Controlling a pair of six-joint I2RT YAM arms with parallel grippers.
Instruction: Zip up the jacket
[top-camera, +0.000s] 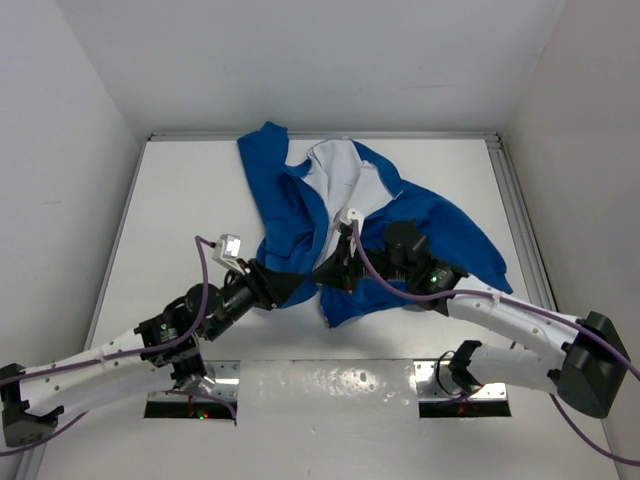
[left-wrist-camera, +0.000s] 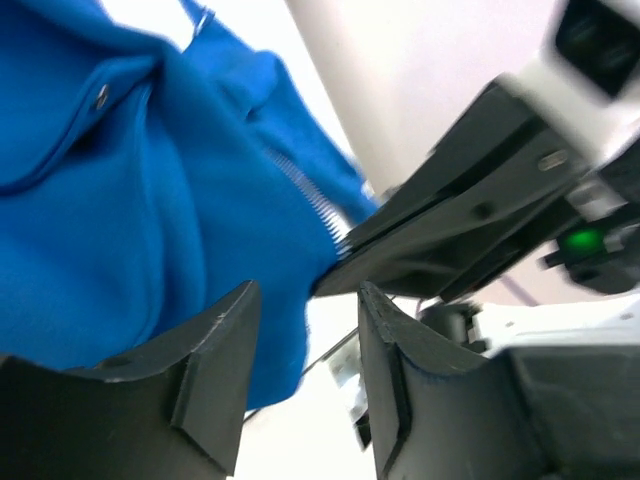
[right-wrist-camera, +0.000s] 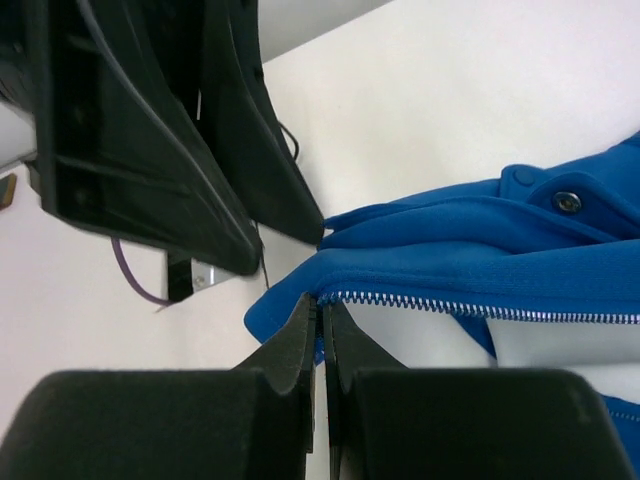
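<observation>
The blue jacket (top-camera: 440, 225) lies open on the white table, its white lining (top-camera: 335, 175) showing at the collar. My right gripper (top-camera: 338, 268) is shut on the jacket's lower front edge, right at the end of the zipper teeth (right-wrist-camera: 450, 305); in the right wrist view its tips (right-wrist-camera: 320, 303) pinch blue fabric (right-wrist-camera: 480, 260). My left gripper (left-wrist-camera: 307, 290) stands open just beside it. Blue cloth (left-wrist-camera: 120, 220) hangs behind its left finger and partly in the gap, not pinched. The zipper (left-wrist-camera: 305, 195) runs down to the right gripper's fingers (left-wrist-camera: 450, 225).
The two grippers almost touch at the jacket's hem (top-camera: 320, 275); the left gripper's fingers (right-wrist-camera: 270, 170) fill the upper left of the right wrist view. White walls enclose the table (top-camera: 180, 200) on three sides. A metal rail (top-camera: 515, 200) runs along the right edge.
</observation>
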